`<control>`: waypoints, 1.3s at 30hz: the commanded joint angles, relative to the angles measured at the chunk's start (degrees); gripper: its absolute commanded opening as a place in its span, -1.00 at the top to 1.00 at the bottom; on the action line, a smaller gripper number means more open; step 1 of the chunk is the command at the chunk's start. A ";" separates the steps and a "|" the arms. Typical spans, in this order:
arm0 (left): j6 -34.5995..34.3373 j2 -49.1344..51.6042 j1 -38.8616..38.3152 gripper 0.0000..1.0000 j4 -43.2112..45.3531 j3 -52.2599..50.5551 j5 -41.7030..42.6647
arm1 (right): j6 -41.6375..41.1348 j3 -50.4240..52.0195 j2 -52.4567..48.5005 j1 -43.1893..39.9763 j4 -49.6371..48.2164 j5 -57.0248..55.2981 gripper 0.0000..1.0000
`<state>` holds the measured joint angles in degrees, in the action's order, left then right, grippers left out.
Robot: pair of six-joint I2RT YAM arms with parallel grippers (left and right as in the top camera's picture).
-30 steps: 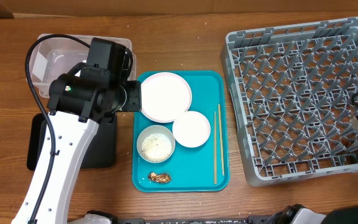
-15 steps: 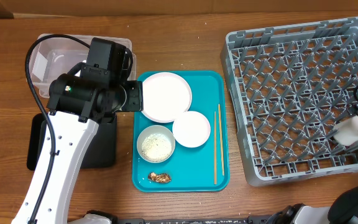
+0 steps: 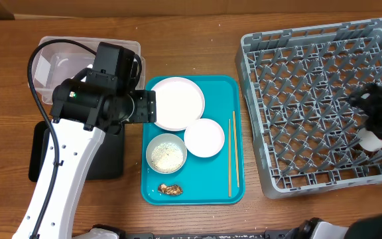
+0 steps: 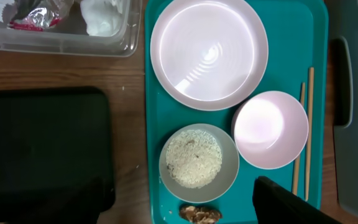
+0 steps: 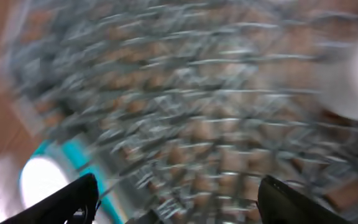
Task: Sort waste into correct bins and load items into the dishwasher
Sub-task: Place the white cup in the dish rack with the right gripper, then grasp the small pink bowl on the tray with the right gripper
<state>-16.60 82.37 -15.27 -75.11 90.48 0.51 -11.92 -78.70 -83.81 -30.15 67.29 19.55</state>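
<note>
- Left gripper [image 3: 146, 107]: hangs over the left rim of the teal tray [image 3: 211, 187], just beside the large white plate [image 3: 176, 103]. The wrist view shows only 1 dark finger [image 4: 288, 202] clearly, so how far it is parted cannot be told.
- Right gripper [image 5: 179, 196]: above the right part of the grey dish rack [image 3: 310, 93]. Its 2 fingertips stand wide apart with nothing between them. The wrist view is heavily blurred.
- White item [image 3: 375, 141]: sits in the rack by its right wall, just beside the right gripper. What it is cannot be told.
- Tray contents: the large plate at the far end, with a small white bowl [image 3: 204, 137] just beside it. There is also a bowl of rice-like grains [image 3: 166, 153], a brown food scrap [image 3: 170, 189] by the near rim, and 2 chopsticks [image 3: 231, 156] along the right side.
- Clear bin [image 3: 52, 63]: far left of the tray, holding crumpled waste [image 4: 36, 12].
- Black bin [image 4: 42, 149]: left of the tray, on the near side of the clear bin.
</note>
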 commanded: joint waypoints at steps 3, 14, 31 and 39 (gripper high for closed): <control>-0.39 -0.09 -0.11 -0.57 -0.74 0.39 -1.01 | 6.49 -1.31 6.34 17.25 -0.96 4.79 -0.68; -0.37 0.04 -0.11 -0.59 -1.03 0.31 -1.01 | 3.37 -1.18 -3.45 46.84 -1.03 -2.29 -0.63; -0.37 0.04 -0.11 -0.60 -1.36 0.31 -1.01 | -2.29 -1.16 -26.99 55.54 -3.96 -4.48 0.57; -0.37 0.04 -0.11 -0.61 -1.36 0.31 -0.98 | -2.29 -1.66 -25.92 55.54 -3.96 -4.50 0.65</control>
<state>-16.60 82.41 -15.27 -76.49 90.48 0.12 -13.91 -78.78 -111.00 25.52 63.22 15.16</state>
